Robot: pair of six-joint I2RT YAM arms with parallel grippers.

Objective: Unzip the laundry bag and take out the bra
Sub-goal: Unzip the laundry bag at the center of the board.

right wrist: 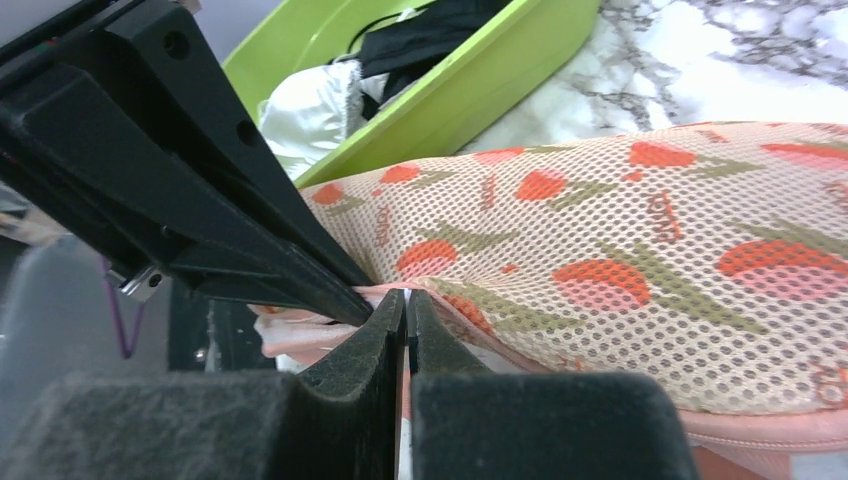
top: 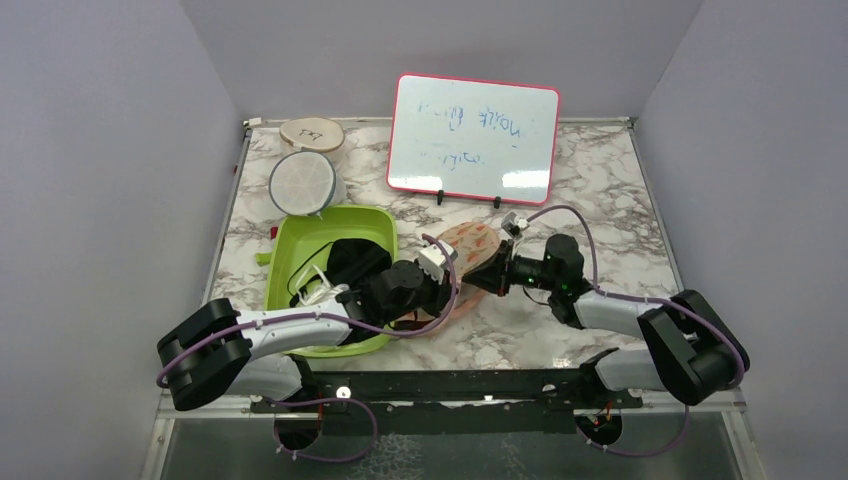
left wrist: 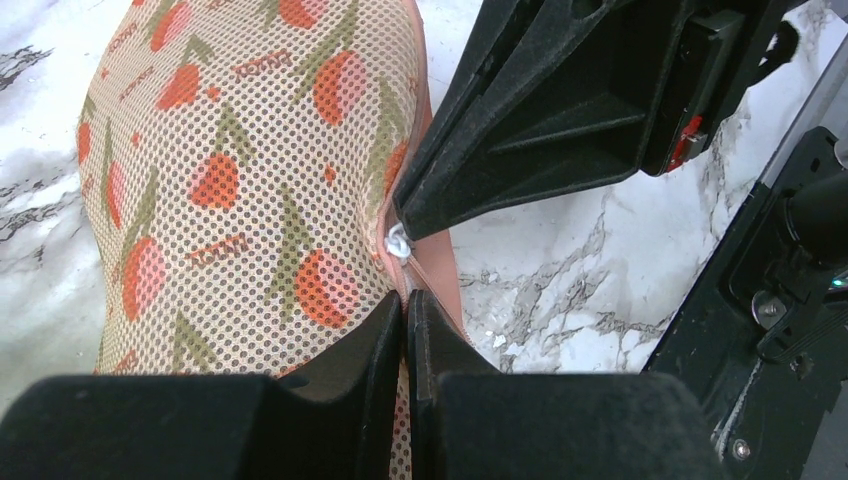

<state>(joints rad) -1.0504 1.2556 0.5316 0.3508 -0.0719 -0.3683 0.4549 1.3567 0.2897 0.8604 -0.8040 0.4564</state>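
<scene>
The laundry bag (top: 472,245), peach mesh printed with orange and green shapes, lies on the marble table between the two arms. My left gripper (left wrist: 405,305) is shut on the bag's pink zipper edge (left wrist: 432,270); it shows in the top view (top: 443,285). My right gripper (right wrist: 407,303) is shut on the small white zipper pull (left wrist: 397,241) just ahead of the left fingertips, and shows in the top view (top: 497,272). The two grippers nearly touch. The bag also shows in the right wrist view (right wrist: 620,260). The bra is hidden.
A green tub (top: 300,235) stands left of the bag and holds a black garment (top: 352,258) and a white cloth (top: 318,290). A round white mesh disc (top: 302,182) and a wooden disc (top: 312,133) lie at the back left. A whiteboard (top: 475,135) stands behind.
</scene>
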